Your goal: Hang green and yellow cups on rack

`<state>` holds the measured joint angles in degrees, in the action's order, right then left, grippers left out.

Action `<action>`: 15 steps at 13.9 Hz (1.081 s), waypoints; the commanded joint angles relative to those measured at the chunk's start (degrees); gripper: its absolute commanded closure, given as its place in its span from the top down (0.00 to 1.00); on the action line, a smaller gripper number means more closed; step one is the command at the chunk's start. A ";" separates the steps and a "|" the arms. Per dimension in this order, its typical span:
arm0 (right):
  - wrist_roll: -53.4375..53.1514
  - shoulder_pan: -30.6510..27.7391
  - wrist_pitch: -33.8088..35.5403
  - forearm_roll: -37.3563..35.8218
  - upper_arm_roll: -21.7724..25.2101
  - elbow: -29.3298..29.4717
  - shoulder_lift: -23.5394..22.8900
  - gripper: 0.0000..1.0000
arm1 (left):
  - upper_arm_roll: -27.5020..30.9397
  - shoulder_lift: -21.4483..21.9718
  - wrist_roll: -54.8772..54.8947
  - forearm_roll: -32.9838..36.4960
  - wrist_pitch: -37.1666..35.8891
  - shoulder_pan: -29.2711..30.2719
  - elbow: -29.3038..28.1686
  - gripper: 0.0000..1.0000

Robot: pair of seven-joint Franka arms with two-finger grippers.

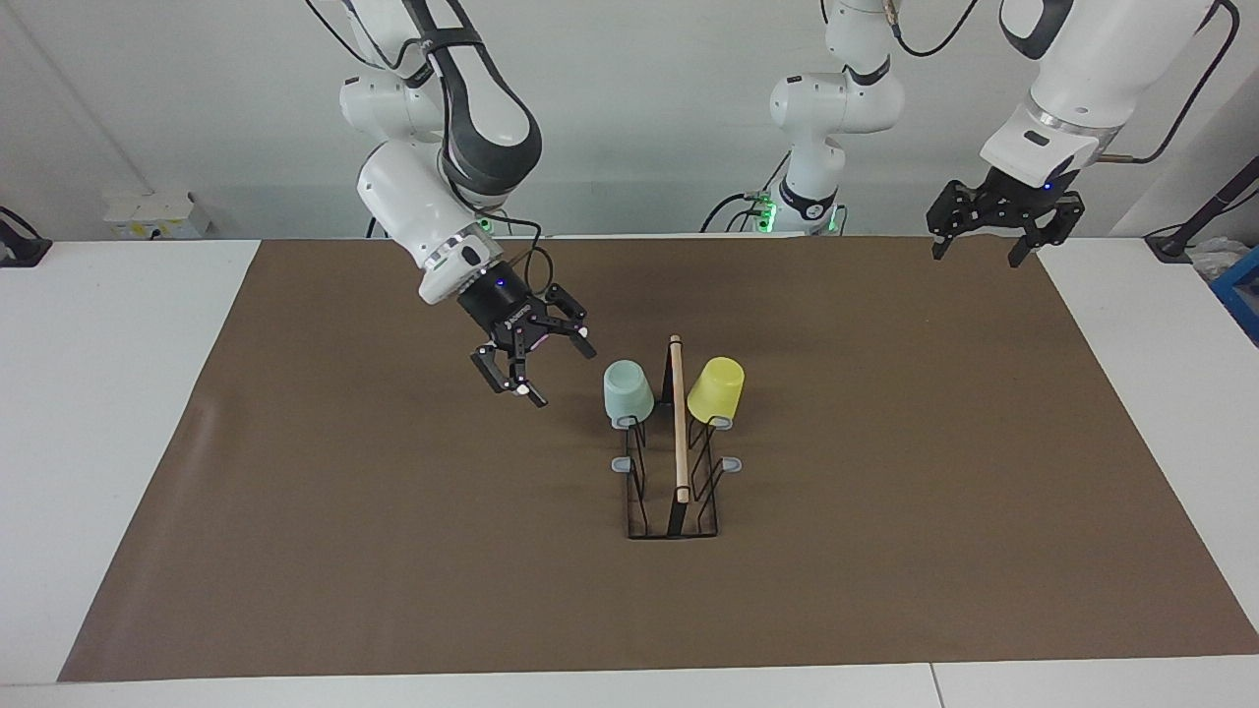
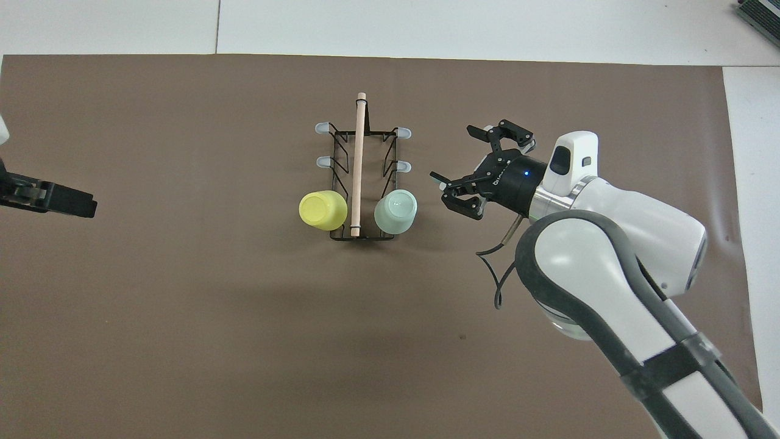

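The black wire rack [image 1: 675,492] [image 2: 363,177] with a wooden rod along its top stands mid-table. The pale green cup [image 1: 628,391] [image 2: 396,211] hangs upside down on a prong at the rack's end nearest the robots, on the right arm's side. The yellow cup [image 1: 716,389] [image 2: 323,210] hangs upside down on the matching prong on the left arm's side. My right gripper [image 1: 536,362] [image 2: 466,164] is open and empty, in the air beside the green cup, apart from it. My left gripper [image 1: 984,236] [image 2: 49,198] is open and empty, raised over the table's edge at the left arm's end.
A brown mat [image 1: 393,551] covers the white table [image 1: 118,393]. Several rack prongs with grey caps [image 1: 732,464] stand free, farther from the robots than the cups. A blue box [image 1: 1241,295] sits off the table's left-arm end.
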<state>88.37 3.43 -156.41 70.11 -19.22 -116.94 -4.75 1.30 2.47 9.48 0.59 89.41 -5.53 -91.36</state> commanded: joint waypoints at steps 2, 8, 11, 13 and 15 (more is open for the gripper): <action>-12.38 -6.75 13.64 -15.21 0.14 -1.10 2.99 1.00 | -0.60 1.58 0.10 -0.24 -0.02 0.87 -1.62 1.00; -32.43 -15.28 29.82 -39.47 0.06 -1.28 6.33 1.00 | -0.60 1.58 0.10 -0.24 -0.02 0.87 -1.54 1.00; -45.87 -18.80 38.87 -48.55 0.06 -1.01 8.35 1.00 | -0.60 1.58 0.10 -0.24 -0.02 0.87 -1.62 1.00; -54.05 -20.56 43.63 -50.42 0.14 -0.75 9.41 1.00 | -0.60 1.58 0.10 -0.24 -0.02 0.87 -1.54 1.00; -64.23 -23.45 44.79 -50.51 0.06 -0.57 11.07 1.00 | -0.60 1.58 0.10 -0.24 -0.02 0.87 -1.62 1.00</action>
<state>32.63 -17.14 -113.43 20.88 -18.52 -116.99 3.61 1.30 2.46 9.48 0.59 89.41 -5.53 -91.36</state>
